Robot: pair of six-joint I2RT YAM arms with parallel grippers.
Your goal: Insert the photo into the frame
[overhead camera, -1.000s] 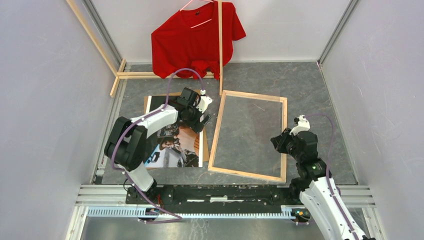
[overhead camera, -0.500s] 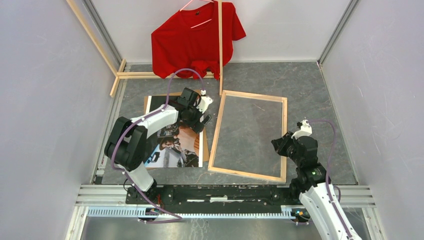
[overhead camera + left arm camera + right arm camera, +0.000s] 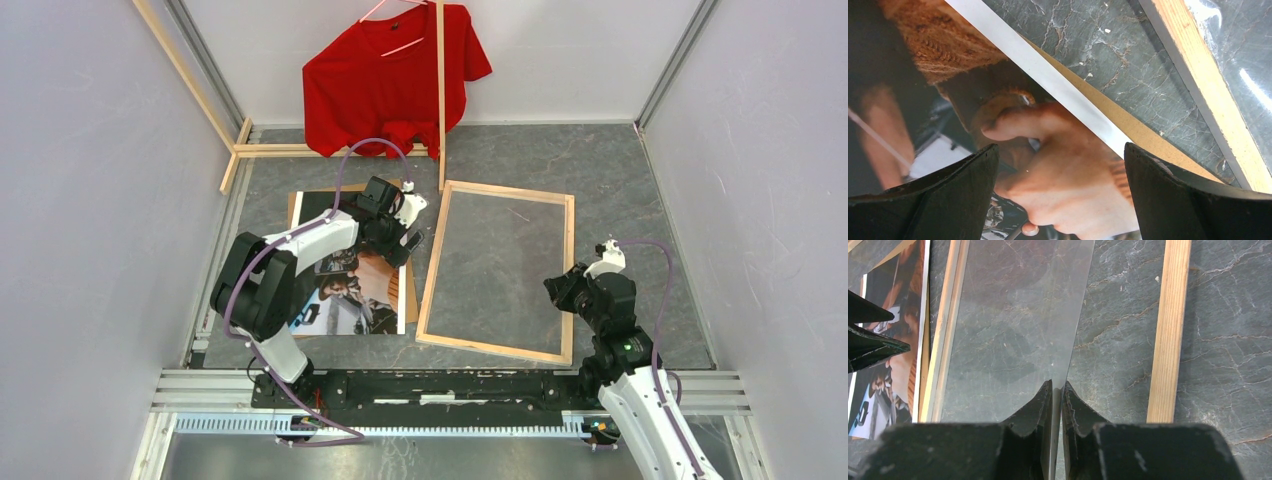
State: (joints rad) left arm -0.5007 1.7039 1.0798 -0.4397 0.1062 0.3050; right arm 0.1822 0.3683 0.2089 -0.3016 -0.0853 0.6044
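Only the right wrist view reveals the right pincer (image 3: 1057, 388) nipping a clear sheet (image 3: 1013, 315); the left pincer (image 3: 1060, 152) gapes wide over the photo (image 3: 923, 60).

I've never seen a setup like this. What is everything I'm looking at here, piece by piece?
photo: one, dark, orange and tan, flat on the table's left
cardboard sheet: one, brown, under the photo
frame: one, pale wood, flat, right of the photo
clear sheet: one, see-through, over the frame's opening
T-shirt: one, red, hanging at the back
hanger: one, pink, holding the T-shirt
wooden poles: several, pale, back and back left
table: one, dark grey, stone pattern
arms: two, white and black, near edge
left fingers: two, black, open over the photo's right edge
right fingers: two, black, pinching the clear sheet's edge
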